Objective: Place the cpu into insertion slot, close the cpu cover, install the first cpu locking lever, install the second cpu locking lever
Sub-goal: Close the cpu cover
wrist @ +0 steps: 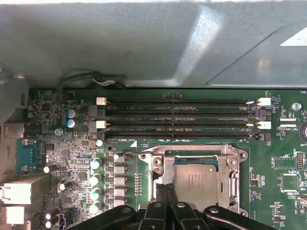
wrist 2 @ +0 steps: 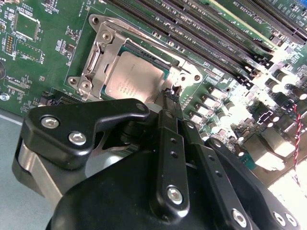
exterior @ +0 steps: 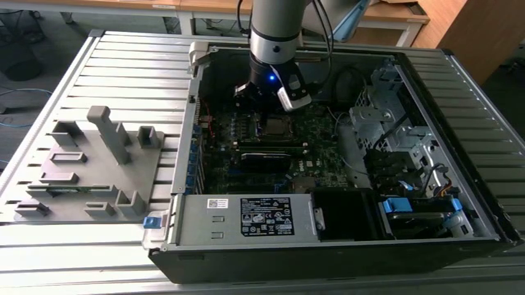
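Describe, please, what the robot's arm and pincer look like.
The arm is a silver-grey cylinder with a black wrist, a blue light and black cables beside it. The pincer is matte black, built of bolted link bars with silver screws.

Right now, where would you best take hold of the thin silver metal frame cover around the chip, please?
The thin silver square cpu cover lies flat, its cut-out filled by the grey metal-topped cpu. So only its outer rim seems grippable: I would come down from above at the rim beside the black gripper and pinch that thin edge.
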`<action>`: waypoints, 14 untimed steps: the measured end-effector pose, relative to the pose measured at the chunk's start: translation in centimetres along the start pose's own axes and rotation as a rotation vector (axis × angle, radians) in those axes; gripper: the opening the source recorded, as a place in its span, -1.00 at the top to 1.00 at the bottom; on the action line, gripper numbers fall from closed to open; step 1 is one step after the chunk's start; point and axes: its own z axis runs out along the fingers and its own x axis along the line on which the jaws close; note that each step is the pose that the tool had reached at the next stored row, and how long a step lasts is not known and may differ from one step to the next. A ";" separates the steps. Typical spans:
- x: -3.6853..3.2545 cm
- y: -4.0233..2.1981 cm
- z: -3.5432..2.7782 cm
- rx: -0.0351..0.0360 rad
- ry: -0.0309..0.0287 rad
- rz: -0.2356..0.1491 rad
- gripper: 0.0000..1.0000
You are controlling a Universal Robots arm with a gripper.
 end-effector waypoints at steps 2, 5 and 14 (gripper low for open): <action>0.00 0.00 0.00 0.0000 -0.0001 0.005 0.79; 0.00 0.00 0.03 -0.0004 -0.0005 0.014 0.79; 0.00 0.01 0.12 -0.0006 -0.0009 0.020 0.79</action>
